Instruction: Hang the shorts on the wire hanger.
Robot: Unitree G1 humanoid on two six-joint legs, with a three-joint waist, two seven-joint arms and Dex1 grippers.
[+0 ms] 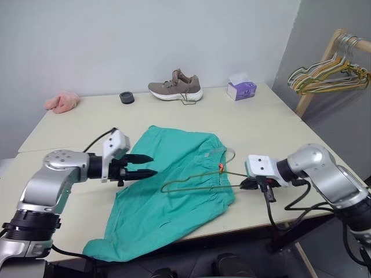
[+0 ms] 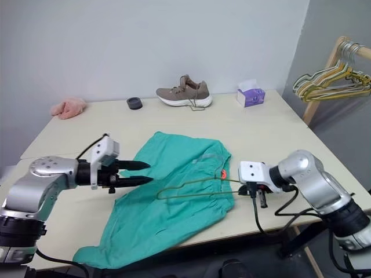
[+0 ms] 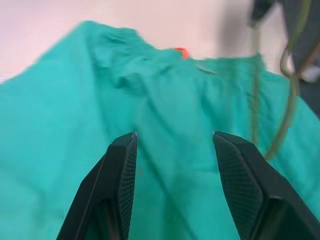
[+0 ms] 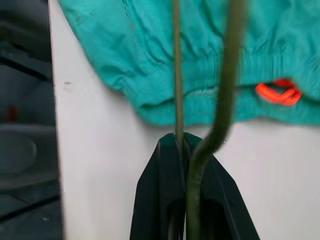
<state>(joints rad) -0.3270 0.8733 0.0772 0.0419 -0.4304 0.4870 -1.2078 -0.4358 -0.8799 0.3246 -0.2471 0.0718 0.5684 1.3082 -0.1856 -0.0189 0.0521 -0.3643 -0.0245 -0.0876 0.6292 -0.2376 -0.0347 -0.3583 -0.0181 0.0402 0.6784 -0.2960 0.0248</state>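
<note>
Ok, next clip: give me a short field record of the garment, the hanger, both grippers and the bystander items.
garment: teal-green soft fabric shorts, flat on the beige table, one leg over the near edge
hanger: thin olive-grey wire hanger, lying across the waistband
left gripper: open, over the shorts, holding nothing
right gripper: shut on the hanger wire
others: brown sneaker, purple tissue box, pink cloth, black round lid, coloured hangers

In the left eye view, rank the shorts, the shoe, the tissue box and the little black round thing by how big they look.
1. The shorts, by far the largest, though also nearest the camera.
2. The shoe.
3. The tissue box.
4. The black round thing, smallest.
The last three sit along the table's far edge, so their order is fair.
</note>
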